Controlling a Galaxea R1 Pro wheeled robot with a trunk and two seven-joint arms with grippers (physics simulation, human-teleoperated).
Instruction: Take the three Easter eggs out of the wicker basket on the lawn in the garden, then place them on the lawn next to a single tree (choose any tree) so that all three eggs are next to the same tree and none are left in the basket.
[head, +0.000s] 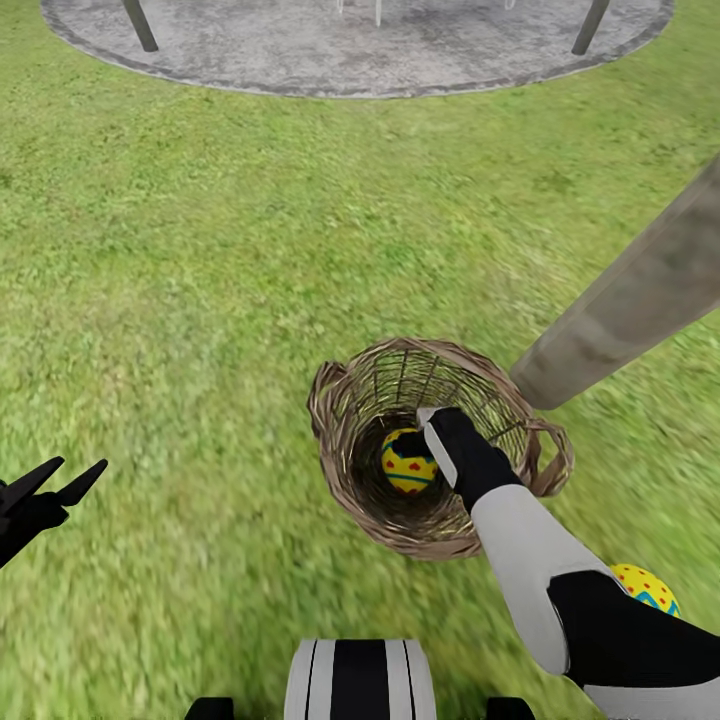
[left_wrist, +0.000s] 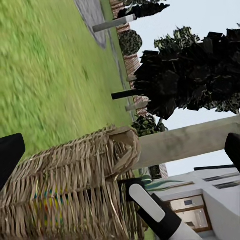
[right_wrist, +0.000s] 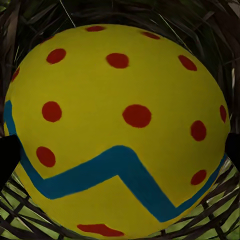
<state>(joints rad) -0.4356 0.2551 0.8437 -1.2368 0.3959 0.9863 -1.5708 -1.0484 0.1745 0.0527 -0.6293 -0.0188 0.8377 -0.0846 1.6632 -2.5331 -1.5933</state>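
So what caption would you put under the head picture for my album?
Right end effector reaches into the basket for an egg; another egg lies on the grass.

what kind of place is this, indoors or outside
Outdoors, most likely a home garden: a wide grass lawn runs up to a round grey paved patio, a pale tree trunk stands beside a wicker basket, and a white house sits behind.

ground: green grass all round the grippers | patio (head: 350, 45): grey, round, paved, well ahead of both, with dark posts (head: 140, 25) on it | house (left_wrist: 210, 197): white, windowed, beyond the left gripper | wall (left_wrist: 131, 62): reddish brick | sky: pale, even daylight
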